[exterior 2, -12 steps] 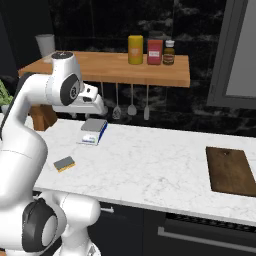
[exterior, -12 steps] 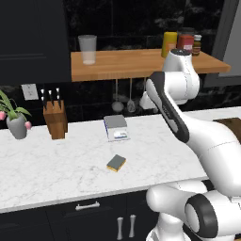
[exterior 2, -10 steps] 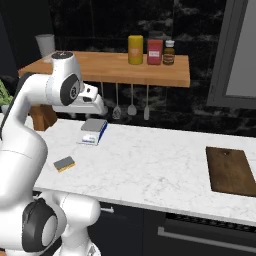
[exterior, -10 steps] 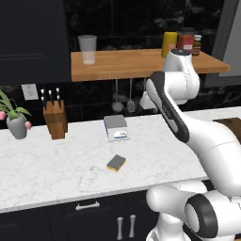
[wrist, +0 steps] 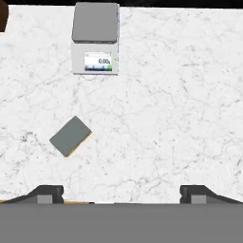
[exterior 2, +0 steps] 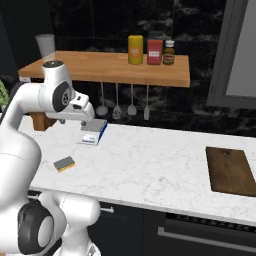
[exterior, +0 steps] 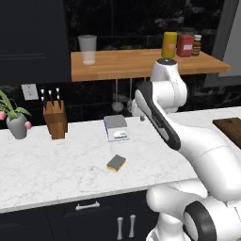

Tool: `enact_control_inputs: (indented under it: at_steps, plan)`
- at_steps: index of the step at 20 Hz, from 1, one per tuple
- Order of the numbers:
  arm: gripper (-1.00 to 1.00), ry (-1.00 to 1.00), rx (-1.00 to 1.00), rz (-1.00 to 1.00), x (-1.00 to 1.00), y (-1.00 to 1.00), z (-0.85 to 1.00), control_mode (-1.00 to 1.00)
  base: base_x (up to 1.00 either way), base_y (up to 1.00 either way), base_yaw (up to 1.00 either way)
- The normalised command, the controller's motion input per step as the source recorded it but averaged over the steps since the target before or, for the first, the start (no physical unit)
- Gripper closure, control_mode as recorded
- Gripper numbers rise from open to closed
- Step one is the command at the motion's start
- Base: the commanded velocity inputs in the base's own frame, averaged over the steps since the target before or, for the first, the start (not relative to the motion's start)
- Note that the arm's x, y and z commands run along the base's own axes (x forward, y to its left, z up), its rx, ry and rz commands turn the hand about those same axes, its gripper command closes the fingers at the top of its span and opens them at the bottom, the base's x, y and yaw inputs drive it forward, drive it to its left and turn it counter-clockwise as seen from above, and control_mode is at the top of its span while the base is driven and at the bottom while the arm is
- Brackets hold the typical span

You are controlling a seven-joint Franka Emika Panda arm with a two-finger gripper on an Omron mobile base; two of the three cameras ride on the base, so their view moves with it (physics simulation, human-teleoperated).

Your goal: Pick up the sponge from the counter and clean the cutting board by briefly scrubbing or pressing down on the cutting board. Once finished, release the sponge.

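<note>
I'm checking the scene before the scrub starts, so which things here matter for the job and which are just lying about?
For the job: sponge, cutting board, counter, gripper.
Lying about: kitchen scale, knife block, potted plant, glass, wall shelf, three jars, hanging utensils.

The cutting board (exterior: 229,128) is cut off by the right edge of the left base view, so just its far left corner shows; a brown object (wrist: 3,15) at the hand view's top left corner is clipped too far to identify; the plant (exterior 2: 2,95) is a green sliver behind the arm in the right base view; the scale's (wrist: 95,38) display digits are barely legible; the jar labels (exterior 2: 154,51) are too small to read.
</note>
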Motion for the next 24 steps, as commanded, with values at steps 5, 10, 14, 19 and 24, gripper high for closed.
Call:
enact_control_inputs:
  at_steps: [5, 10, 14, 19, 24]
  plan:
    - [-1.0, 0.02, 0.0, -0.31, -0.16, 0.81, -0.54, -1.0, 0.0, 0.0, 0.0]
    - [-1.0, 0.02, 0.0, -0.34, -0.06, 0.7, -0.37, -1.0, 0.0, 0.0, 0.0]
    - [-1.0, 0.01, 0.06, -0.3, 0.01, 0.16, -0.21, -1.0, 0.0, 0.0, 0.0]
    - [-1.0, 0.03, 0.11, -0.33, 0.02, 0.0, -0.51, -1.0, 0.0, 0.0, 0.0]
    - [-1.0, 0.0, 0.09, -0.39, 0.0, -0.01, -0.7, -1.0, 0.0, 0.0, 0.0]
